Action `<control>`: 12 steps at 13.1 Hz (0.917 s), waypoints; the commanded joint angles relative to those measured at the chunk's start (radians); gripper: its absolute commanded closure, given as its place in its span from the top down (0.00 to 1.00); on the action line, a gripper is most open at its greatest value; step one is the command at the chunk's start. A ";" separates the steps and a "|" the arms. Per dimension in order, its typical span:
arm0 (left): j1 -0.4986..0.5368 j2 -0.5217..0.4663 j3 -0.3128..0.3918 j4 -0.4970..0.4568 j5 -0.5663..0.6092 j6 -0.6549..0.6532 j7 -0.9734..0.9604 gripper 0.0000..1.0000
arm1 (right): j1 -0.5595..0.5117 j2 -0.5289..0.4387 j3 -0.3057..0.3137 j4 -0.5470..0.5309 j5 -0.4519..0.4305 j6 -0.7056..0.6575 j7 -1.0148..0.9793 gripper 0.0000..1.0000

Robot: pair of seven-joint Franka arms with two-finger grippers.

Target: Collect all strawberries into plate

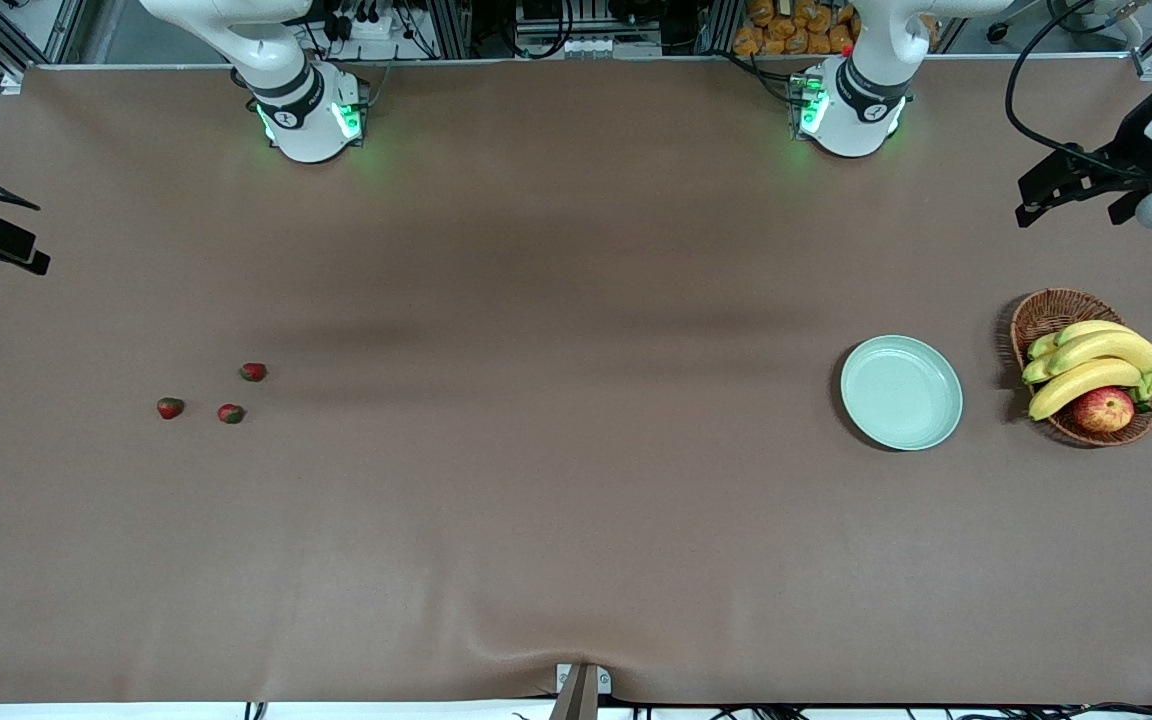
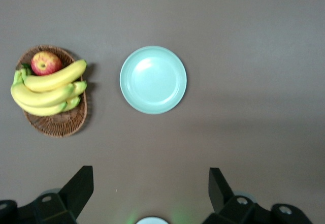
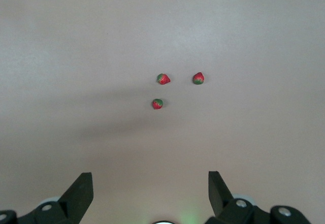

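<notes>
While both arms wait high over the brown counter (image 1: 576,500), three strawberries (image 1: 253,372) lie loose toward the right arm's end of it, and none has yet reached the plate (image 1: 901,392). One berry (image 1: 170,407) sits closest to that end, a second (image 1: 230,413) just beside it, and the third a little farther from the front camera than the other two; none touches another. The pale green plate lies bare toward the left arm's end, well apart from the fruit, with a wicker basket (image 1: 1046,315) beside it.

The right claw (image 3: 150,196) hangs over the counter near the berries, its two fingers spread wide and holding nothing. The left claw (image 2: 151,196) hangs over the counter near the plate, equally wide open and equally empty.

Each berry looks tiny, very light and probably soft or slick, with a tapered body that could roll or squirt sideways under a pinch. The soundest hold is likely across the widest part of the red body, below the green top, with the fingers closed gently.

The count: three strawberries, one plate, one basket carrying a bunch of bananas (image 1: 1096,365) and one apple (image 1: 1103,409), two arms.
</notes>
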 commanded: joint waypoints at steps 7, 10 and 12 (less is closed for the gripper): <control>-0.013 0.007 -0.031 -0.007 0.006 -0.019 -0.011 1.00 | -0.027 0.282 0.007 -0.110 -0.010 0.193 0.002 1.00; -0.003 0.002 -0.051 -0.007 0.012 -0.037 -0.009 1.00 | -0.046 0.409 0.007 -0.189 -0.010 0.400 0.002 1.00; -0.001 0.005 -0.053 -0.007 0.016 -0.036 -0.011 1.00 | -0.041 0.463 0.007 -0.240 -0.009 0.521 0.001 1.00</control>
